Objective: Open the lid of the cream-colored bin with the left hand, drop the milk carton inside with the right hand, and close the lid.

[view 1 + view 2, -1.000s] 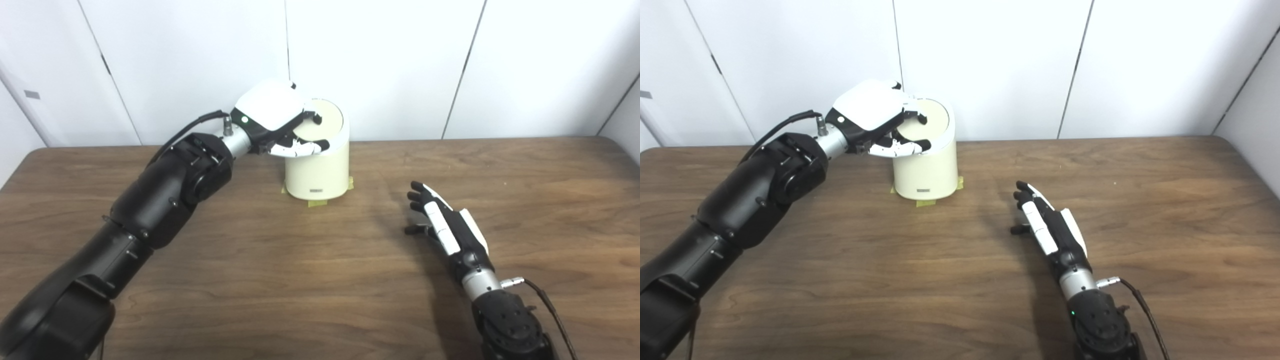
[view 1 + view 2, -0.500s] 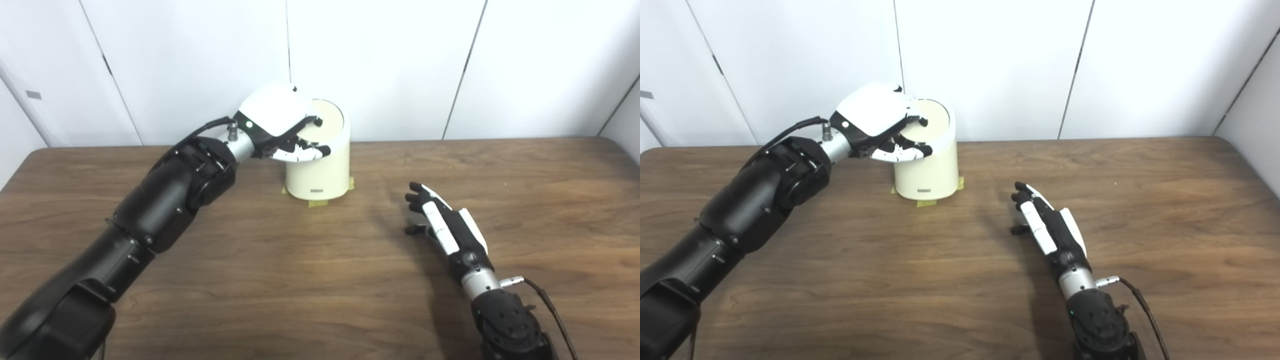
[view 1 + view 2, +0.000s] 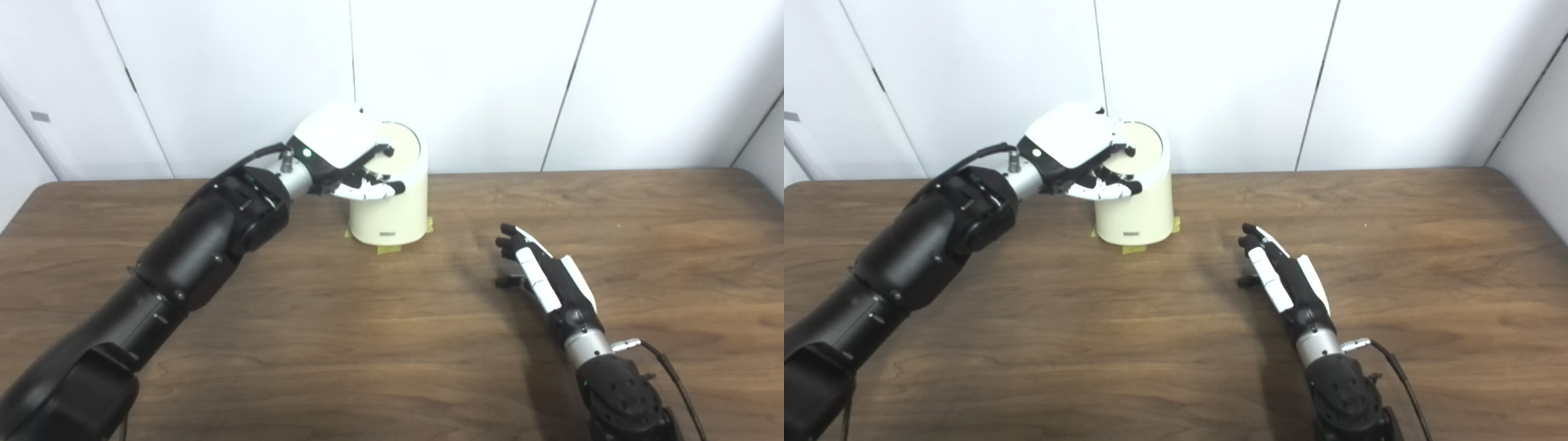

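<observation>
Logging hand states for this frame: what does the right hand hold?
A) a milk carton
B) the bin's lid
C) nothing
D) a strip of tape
C: the right hand hovers over the bare table with its fingers spread and empty; no milk carton shows in either view.
</observation>
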Available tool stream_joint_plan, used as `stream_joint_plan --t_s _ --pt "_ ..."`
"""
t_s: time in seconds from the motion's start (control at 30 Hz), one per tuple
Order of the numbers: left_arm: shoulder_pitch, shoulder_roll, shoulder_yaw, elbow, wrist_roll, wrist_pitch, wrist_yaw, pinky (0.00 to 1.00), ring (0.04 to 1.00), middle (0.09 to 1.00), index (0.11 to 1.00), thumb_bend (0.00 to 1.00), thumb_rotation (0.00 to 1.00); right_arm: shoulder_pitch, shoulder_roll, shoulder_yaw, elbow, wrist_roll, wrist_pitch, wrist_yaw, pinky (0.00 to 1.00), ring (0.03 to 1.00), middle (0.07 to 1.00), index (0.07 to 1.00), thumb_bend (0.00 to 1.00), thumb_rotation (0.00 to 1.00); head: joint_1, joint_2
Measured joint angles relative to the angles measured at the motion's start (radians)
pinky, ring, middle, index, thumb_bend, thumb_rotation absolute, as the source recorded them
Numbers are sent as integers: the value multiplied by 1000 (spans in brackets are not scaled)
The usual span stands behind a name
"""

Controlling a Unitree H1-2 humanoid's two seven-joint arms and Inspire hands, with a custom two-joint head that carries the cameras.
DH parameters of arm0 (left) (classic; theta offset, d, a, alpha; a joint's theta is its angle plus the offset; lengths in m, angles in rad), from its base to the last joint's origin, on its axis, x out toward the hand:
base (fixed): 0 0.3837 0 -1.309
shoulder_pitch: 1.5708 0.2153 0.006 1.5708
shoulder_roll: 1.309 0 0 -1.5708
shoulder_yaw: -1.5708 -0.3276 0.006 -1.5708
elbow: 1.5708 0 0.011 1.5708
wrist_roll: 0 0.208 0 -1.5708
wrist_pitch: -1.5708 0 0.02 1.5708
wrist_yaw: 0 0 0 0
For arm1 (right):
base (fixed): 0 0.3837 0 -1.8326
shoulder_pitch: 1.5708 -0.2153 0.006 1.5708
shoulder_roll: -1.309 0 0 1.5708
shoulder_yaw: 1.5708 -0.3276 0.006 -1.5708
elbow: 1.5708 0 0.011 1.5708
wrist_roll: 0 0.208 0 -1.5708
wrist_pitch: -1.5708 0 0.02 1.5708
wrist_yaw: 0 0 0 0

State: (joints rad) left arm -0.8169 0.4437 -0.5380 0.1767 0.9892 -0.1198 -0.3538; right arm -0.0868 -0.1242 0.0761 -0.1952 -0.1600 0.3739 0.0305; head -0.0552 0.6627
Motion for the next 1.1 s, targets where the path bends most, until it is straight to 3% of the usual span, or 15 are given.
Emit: stream_joint_plan --t_s 0.07,0.2,0.33,0.47,0.6,0.9,1.1 --pt "13 -2 48 -20 -57 25 -44 864 832 807 785 469 1000 0 0 0 0 1 -8 1 777 873 867 887 553 1000 0 -3" --pt "62 -36 186 -71 -185 112 -63 796 852 831 808 420 1000 1 -2 -4 0 -1 -12 2 752 865 865 884 565 1000 2 -6" --pt "82 -96 341 -139 -337 221 -58 838 889 892 865 420 1000 1 0 -19 0 11 -18 1 748 877 870 886 561 1000 5 -8" --pt "115 -207 478 -204 -493 345 -6 933 935 904 908 448 1000 3 1 -26 0 20 -23 1 739 870 868 879 541 1000 5 -9" --pt "203 -281 550 -237 -611 370 46 878 902 903 915 430 1000 6 21 -34 0 39 -29 0 718 842 855 861 547 1000 5 -9" --pt "456 -295 673 -409 -812 444 106 903 906 902 933 443 1000 28 43 -66 -53 88 -35 4 788 867 875 876 633 1000 3 -6" --pt "582 -340 737 -426 -941 471 166 905 914 902 912 468 1000 2 74 -78 -103 128 -23 4 813 878 881 879 641 1000 0 -6"
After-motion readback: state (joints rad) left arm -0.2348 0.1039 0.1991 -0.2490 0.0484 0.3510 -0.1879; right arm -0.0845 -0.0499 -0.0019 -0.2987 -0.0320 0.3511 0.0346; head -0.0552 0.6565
